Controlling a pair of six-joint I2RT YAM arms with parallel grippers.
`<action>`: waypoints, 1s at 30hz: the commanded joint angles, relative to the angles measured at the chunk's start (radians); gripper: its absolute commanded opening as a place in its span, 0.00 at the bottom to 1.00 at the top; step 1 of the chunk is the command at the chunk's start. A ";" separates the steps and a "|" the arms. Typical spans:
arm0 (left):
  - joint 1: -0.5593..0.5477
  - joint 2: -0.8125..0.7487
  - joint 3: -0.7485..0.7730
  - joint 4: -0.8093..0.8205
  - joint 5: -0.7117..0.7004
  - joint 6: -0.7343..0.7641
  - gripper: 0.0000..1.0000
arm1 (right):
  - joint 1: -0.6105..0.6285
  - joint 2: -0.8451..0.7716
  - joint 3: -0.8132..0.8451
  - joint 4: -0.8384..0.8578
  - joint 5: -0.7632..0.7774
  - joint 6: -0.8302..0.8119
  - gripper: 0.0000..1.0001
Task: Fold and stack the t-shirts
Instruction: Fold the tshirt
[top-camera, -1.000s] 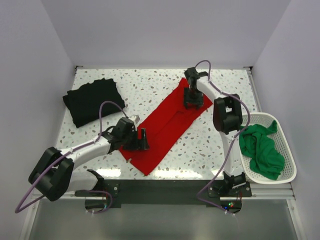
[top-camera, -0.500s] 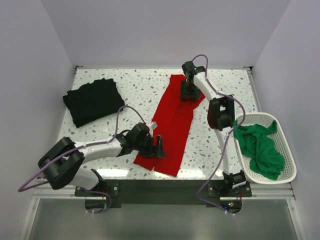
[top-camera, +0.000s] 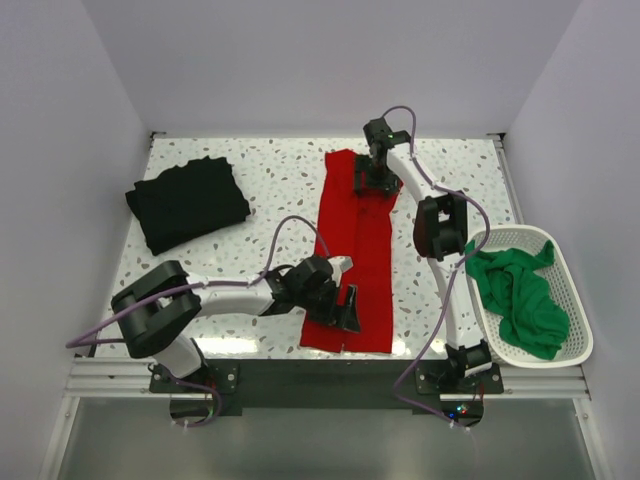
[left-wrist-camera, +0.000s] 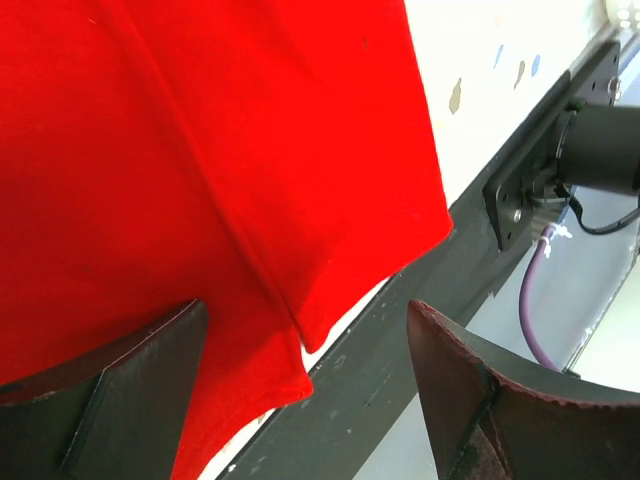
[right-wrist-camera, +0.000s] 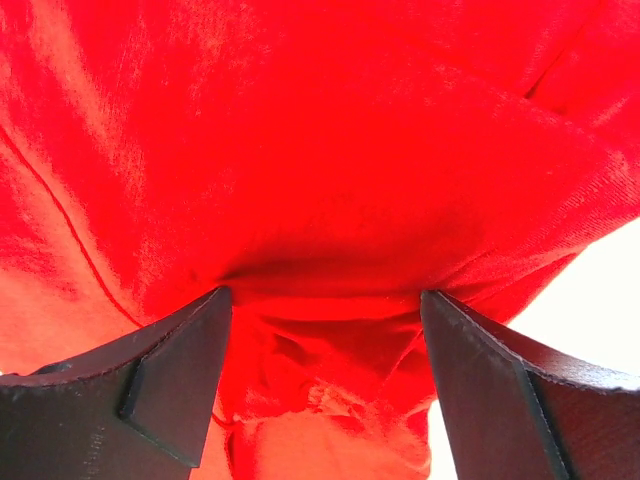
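Top external: three t-shirts (top-camera: 357, 240), one basket (top-camera: 520, 238)

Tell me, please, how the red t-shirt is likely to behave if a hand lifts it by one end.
Probably floppy: the red t-shirt puckers into soft folds in the right wrist view, so it would likely sag. Its folded layers, offset at the near hem, may slip apart. Pushed, it would probably bunch rather than slide whole.

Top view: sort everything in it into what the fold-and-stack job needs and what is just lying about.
Belongs to the job:
red t-shirt, laid out in a long strip
black t-shirt, folded, far left
green t-shirt, crumpled in the white basket

Just lying about:
the white basket itself
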 joint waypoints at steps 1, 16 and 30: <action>-0.019 -0.006 0.035 -0.003 0.022 0.029 0.86 | -0.002 0.006 0.033 0.076 -0.064 -0.019 0.81; 0.024 -0.219 0.142 -0.425 -0.316 0.154 0.86 | 0.003 -0.557 -0.380 0.110 -0.197 -0.043 0.81; 0.037 -0.407 -0.062 -0.512 -0.334 0.074 0.60 | 0.256 -1.238 -1.521 0.207 -0.259 0.218 0.54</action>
